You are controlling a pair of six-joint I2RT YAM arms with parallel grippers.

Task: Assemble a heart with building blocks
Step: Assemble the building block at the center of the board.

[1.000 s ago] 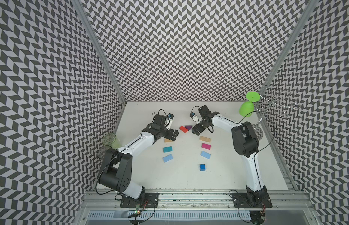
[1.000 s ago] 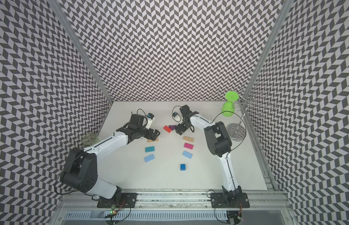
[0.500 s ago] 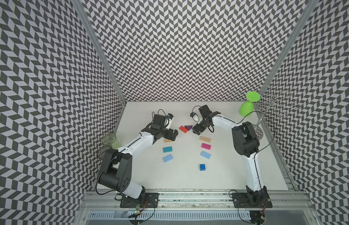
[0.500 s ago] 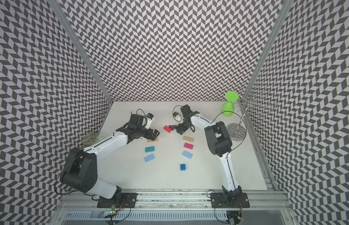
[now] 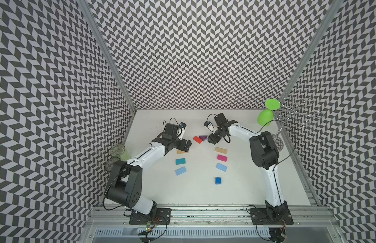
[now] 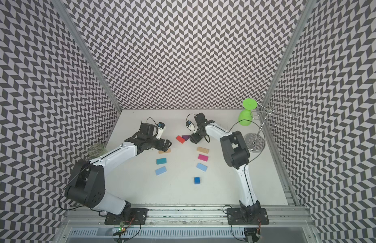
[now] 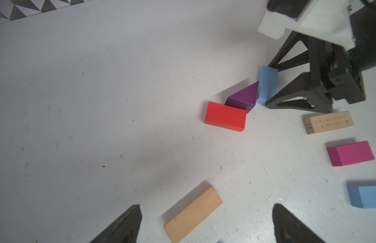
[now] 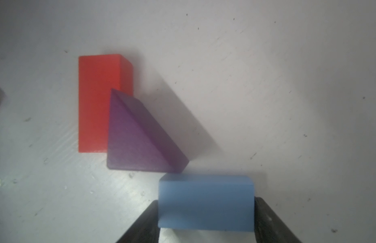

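Note:
The building blocks lie loose on the white table (image 5: 199, 191); no heart outline has formed. A red block (image 5: 197, 139) touches the purple triangle (image 5: 203, 137). My right gripper (image 8: 206, 223) is closing on a light blue block (image 8: 205, 202), which stands up on edge against the triangle (image 8: 138, 138). Below it lie a tan block (image 5: 221, 150), a magenta one (image 5: 222, 157), a light blue one (image 5: 221, 167) and the blue cube (image 5: 218, 180). My left gripper (image 7: 207, 207) is open above another tan block (image 7: 193, 214). Teal (image 5: 180, 161) and light blue (image 5: 180, 170) blocks lie nearer.
A green goblet (image 5: 264, 117) hangs on a wire rack (image 5: 296, 113) at the back right, and the rack's round base (image 6: 254, 142) stands beside the right arm. Two clear tumblers (image 5: 117, 150) stand at the left wall by the left arm.
The right gripper's jaws are coming together onto the light blue block beside the triangle. The left arm and the other blocks have not visibly moved.

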